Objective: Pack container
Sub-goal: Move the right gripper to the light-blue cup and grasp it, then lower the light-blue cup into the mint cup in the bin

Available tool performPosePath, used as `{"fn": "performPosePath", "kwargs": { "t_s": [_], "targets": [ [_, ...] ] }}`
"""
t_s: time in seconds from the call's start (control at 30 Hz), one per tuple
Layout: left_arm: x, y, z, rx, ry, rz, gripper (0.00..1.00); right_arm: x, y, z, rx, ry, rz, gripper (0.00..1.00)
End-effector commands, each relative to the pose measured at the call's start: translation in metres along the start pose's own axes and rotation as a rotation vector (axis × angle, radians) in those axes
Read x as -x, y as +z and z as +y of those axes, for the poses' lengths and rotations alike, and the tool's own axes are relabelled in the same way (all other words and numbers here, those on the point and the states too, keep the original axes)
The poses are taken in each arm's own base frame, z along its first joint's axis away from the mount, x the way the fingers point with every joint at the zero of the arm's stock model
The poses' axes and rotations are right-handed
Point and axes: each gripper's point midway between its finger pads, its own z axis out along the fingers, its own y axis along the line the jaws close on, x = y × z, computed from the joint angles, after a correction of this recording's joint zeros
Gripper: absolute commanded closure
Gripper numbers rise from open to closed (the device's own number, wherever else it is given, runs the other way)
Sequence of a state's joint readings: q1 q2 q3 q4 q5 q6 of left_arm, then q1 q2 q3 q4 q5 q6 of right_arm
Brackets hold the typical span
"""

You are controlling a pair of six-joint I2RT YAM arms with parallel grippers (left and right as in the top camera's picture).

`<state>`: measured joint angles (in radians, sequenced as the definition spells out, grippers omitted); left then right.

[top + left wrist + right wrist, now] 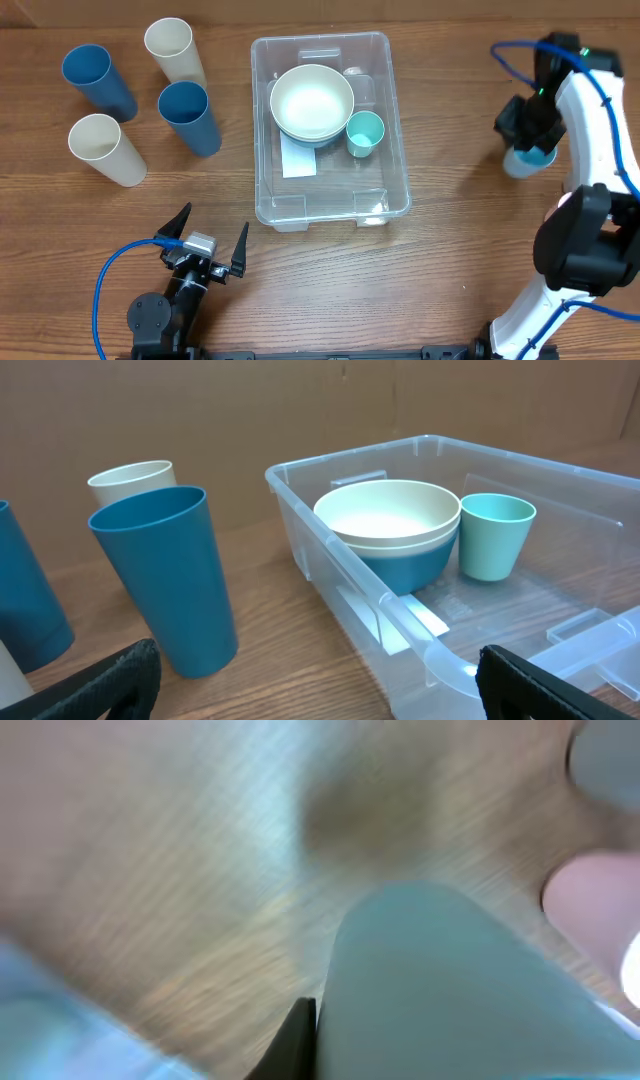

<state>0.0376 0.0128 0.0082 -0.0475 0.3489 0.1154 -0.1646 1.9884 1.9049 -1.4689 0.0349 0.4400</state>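
The clear plastic container [330,200] sits mid-table and shows on the right of the left wrist view [350,575]. It holds stacked bowls [312,100] [390,525], cream over blue, and a small teal cup [364,132] [495,535]. My left gripper [214,224] [318,682] is open and empty near the container's front left corner. My right gripper [527,130] is at the far right, over a light blue cup [522,163]. The right wrist view is blurred. There that cup [450,990] fills the lower right of the frame, with one black finger [300,1040] pressed against its side.
Tall cups stand left of the container: a blue one [98,80], a cream one [174,50], a second blue one [188,115] [165,580] and a second cream one [105,148]. A cardboard wall backs the table.
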Motion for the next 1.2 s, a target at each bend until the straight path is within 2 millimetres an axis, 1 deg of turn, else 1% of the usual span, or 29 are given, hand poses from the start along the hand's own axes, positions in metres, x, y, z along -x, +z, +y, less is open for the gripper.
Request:
{"fn": "performPosePath", "kwargs": {
  "t_s": [0.0,0.03,0.07,0.1,0.13,0.17,0.2,0.27,0.3,0.33,0.37,0.43,0.47,0.57,0.67,0.77,0.87,1.03,1.07,1.1,1.17],
  "targets": [
    [0.0,0.0,-0.001,-0.005,0.01,-0.006,0.0,0.002,-0.07,0.039,0.101,-0.105,-0.138,0.96],
    [0.0,0.0,-0.001,-0.006,0.01,-0.006,0.0,-0.005,-0.086,0.051,0.121,-0.14,-0.16,0.96],
    [0.0,0.0,-0.001,-0.006,0.01,-0.006,0.0,-0.017,-0.103,0.068,0.145,-0.201,-0.183,0.96],
    [0.0,0.0,-0.001,-0.005,0.01,-0.006,0.0,-0.025,-0.111,0.08,0.16,-0.242,-0.197,0.96],
    [0.0,0.0,-0.001,-0.006,0.01,-0.006,0.0,-0.044,-0.123,0.101,0.187,-0.311,-0.213,0.96],
    [0.0,0.0,-0.001,-0.006,0.01,-0.006,0.0,-0.06,-0.129,0.119,0.208,-0.375,-0.222,0.96],
    [0.0,0.0,-0.001,-0.006,0.01,-0.006,0.0,-0.071,-0.131,0.13,0.219,-0.412,-0.223,0.96],
    [0.0,0.0,-0.001,-0.005,0.01,-0.006,0.0,-0.102,-0.13,0.155,0.21,-0.514,-0.231,0.96],
    [0.0,0.0,-0.001,-0.005,0.01,-0.006,0.0,-0.114,-0.129,0.164,0.2,-0.554,-0.238,0.96],
    [0.0,0.0,-0.001,-0.006,0.01,-0.006,0.0,-0.121,-0.127,0.169,0.193,-0.575,-0.24,0.96],
    [0.0,0.0,-0.001,-0.005,0.01,-0.006,0.0,-0.132,-0.124,0.176,0.19,-0.607,-0.235,0.96],
    [0.0,0.0,-0.001,-0.005,0.01,-0.006,0.0,-0.147,-0.114,0.186,0.178,-0.651,-0.217,0.96],
    [0.0,0.0,-0.001,-0.006,0.01,-0.006,0.0,-0.155,-0.103,0.192,0.166,-0.674,-0.2,0.96],
    [0.0,0.0,-0.001,-0.006,0.01,-0.006,0.0,-0.164,-0.077,0.205,0.147,-0.709,-0.175,0.96],
    [0.0,0.0,-0.001,-0.006,0.01,-0.006,0.0,-0.164,-0.054,0.211,0.141,-0.716,-0.169,0.96],
    [0.0,0.0,-0.001,-0.006,0.01,-0.006,0.0,-0.163,-0.037,0.219,0.152,-0.767,-0.182,0.96],
    [0.0,0.0,-0.001,-0.006,0.01,-0.006,0.0,-0.16,-0.03,0.227,0.167,-0.792,-0.203,0.96],
    [0.0,0.0,-0.001,-0.005,0.01,-0.006,0.0,-0.157,-0.031,0.233,0.188,-0.792,-0.225,0.96],
    [0.0,0.0,-0.001,-0.005,0.01,-0.006,0.0,-0.157,-0.031,0.234,0.19,-0.792,-0.227,0.93],
    [0.0,0.0,-0.001,-0.006,0.01,-0.006,0.0,-0.157,-0.031,0.235,0.192,-0.791,-0.229,0.85],
    [0.0,0.0,-0.001,-0.006,0.01,-0.006,0.0,-0.156,-0.031,0.235,0.193,-0.79,-0.23,0.59]
  ]
}}
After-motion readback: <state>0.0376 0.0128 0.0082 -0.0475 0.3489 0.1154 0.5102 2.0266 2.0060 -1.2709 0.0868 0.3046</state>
